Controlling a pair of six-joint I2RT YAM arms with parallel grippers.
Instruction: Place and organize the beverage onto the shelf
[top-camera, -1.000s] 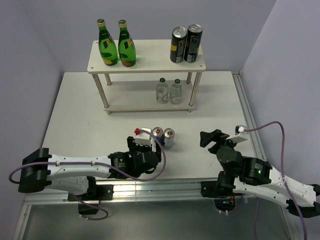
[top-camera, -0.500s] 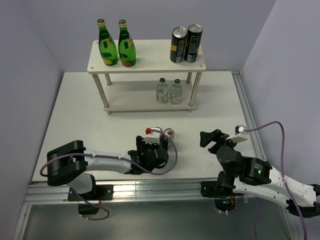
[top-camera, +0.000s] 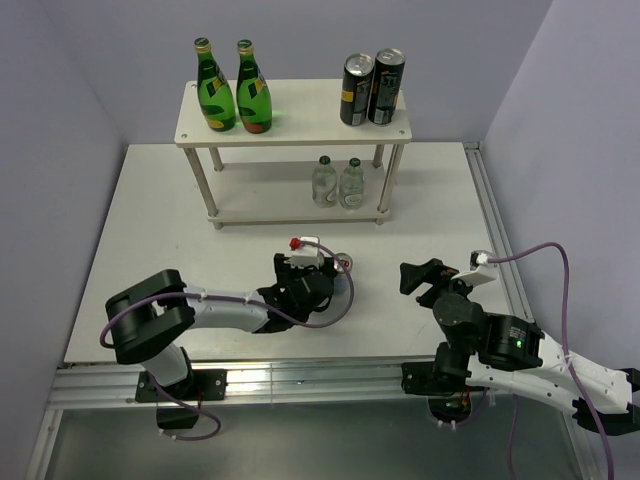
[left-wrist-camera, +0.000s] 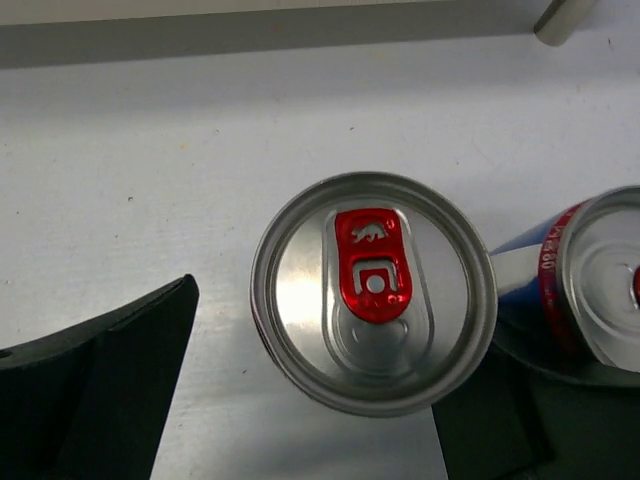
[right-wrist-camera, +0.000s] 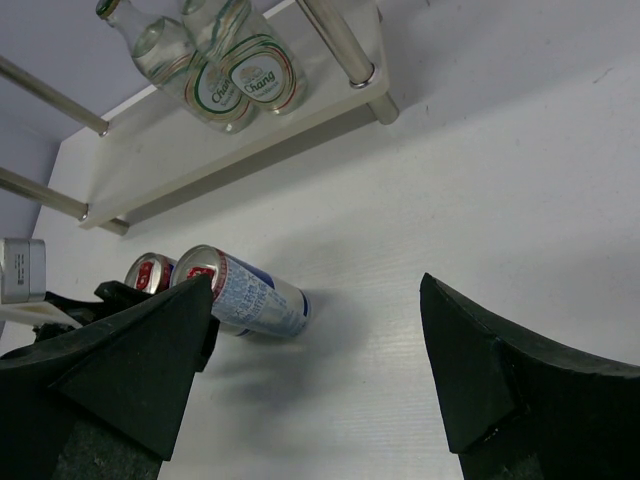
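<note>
Two short silver-blue-red cans stand on the table in front of the shelf (top-camera: 300, 110). In the left wrist view one can (left-wrist-camera: 373, 290) shows its red tab from above and the other can (left-wrist-camera: 600, 285) stands just right of it. My left gripper (left-wrist-camera: 320, 370) is open, one finger on each side of the first can, with a gap on the left. Over there the left gripper (top-camera: 315, 275) covers one can, and the other shows just right of it. Two green glass bottles (top-camera: 232, 92) stand on the top board and two clear bottles (top-camera: 338, 182) on the lower board. My right gripper (top-camera: 425, 278) hangs open and empty.
Two tall black cans (top-camera: 372, 88) stand on the right end of the top board. The right wrist view shows both short cans (right-wrist-camera: 250, 292) to its left and the clear bottles (right-wrist-camera: 240, 72) on the lower board (right-wrist-camera: 150, 160). Purple walls close in the table.
My left arm has reached forward and to the right until its gripper is over the cans, and its fingers have narrowed slightly. The right arm has stayed still.
</note>
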